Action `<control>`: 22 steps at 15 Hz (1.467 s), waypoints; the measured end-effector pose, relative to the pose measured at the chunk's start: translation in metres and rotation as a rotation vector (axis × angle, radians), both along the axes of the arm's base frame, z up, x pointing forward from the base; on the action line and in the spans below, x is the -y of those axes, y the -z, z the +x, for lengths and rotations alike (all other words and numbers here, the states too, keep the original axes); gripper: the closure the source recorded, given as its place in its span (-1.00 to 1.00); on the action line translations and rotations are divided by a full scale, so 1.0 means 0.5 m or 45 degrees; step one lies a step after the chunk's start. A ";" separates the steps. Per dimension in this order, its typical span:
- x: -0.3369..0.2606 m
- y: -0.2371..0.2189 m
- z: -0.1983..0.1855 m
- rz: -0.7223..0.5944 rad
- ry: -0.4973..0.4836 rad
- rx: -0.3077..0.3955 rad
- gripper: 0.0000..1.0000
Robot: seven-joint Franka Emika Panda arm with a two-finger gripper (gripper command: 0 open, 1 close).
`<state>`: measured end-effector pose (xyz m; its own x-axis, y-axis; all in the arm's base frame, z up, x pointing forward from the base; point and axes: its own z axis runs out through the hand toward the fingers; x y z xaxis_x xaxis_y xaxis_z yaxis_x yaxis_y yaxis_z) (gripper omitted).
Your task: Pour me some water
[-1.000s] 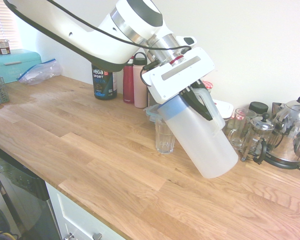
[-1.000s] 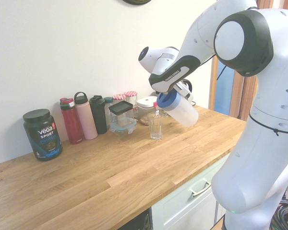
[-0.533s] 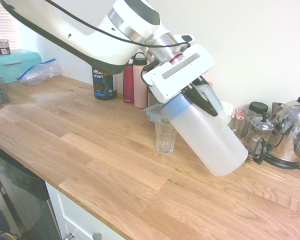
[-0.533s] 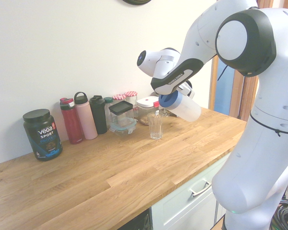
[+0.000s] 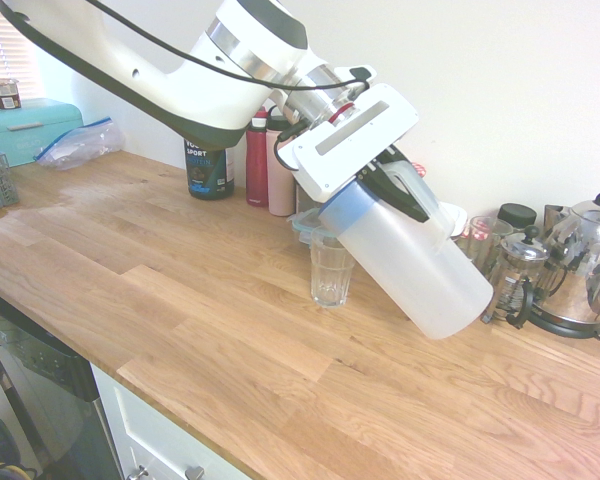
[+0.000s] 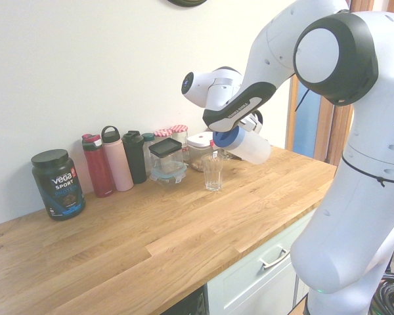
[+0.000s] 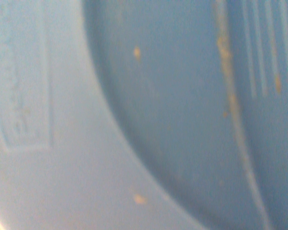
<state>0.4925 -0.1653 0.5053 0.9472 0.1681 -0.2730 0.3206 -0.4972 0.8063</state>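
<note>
The tall frosted-white jug with its pale blue lid hangs tilted above the wooden counter, lid end high and base lower to the right. My gripper is shut on the jug's side handle. The lid's edge sits just above the rim of a clear drinking glass standing upright on the counter. In the second exterior view the jug lies close to level over the glass. No stream of water can be made out. The wrist view is filled by the blurred blue lid.
Along the wall stand a Vega tub, red and pink bottles and lidded food containers. To the right are glass mugs, a French press and a steel kettle. A teal bread box sits far left.
The jug has tipped further towards level, its base rising while the lid end stays over the glass. The grip on the handle is unchanged.
</note>
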 end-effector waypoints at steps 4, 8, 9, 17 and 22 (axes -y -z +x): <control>-0.009 -0.052 -0.024 0.191 0.072 0.112 1.00; -0.008 -0.237 -0.101 0.529 0.137 0.239 1.00; -0.017 -0.282 -0.122 0.609 0.157 0.283 1.00; -0.326 -0.376 -0.128 1.037 0.547 0.553 1.00; -0.493 -0.247 -0.074 1.179 0.804 0.814 1.00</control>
